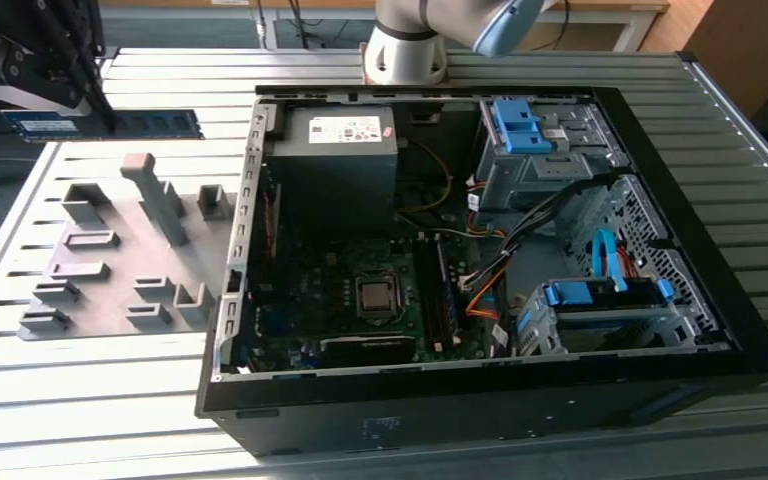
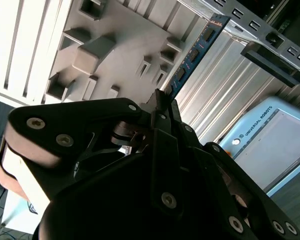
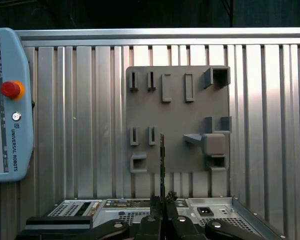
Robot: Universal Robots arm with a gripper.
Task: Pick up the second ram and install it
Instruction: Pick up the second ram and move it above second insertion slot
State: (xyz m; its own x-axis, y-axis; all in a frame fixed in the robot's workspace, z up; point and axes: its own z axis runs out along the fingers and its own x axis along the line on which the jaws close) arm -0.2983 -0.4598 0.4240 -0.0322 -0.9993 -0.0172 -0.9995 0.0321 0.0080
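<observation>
Tool [image 1: 91, 118] clamped narrow on second ram [image 1: 151, 124], strip jutting level beyond fingertips, raised clear above grey fixture plate [image 1: 117, 255] on tabletop [image 1: 77, 390], beside open computer case [image 1: 491, 390].

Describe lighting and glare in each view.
Exterior view: daylight, soft shadows beside the grey fixture, dark case interior. Second wrist view: dark gripper against the bright table, ram in light. First wrist view: sheen on the table ribs.
</observation>
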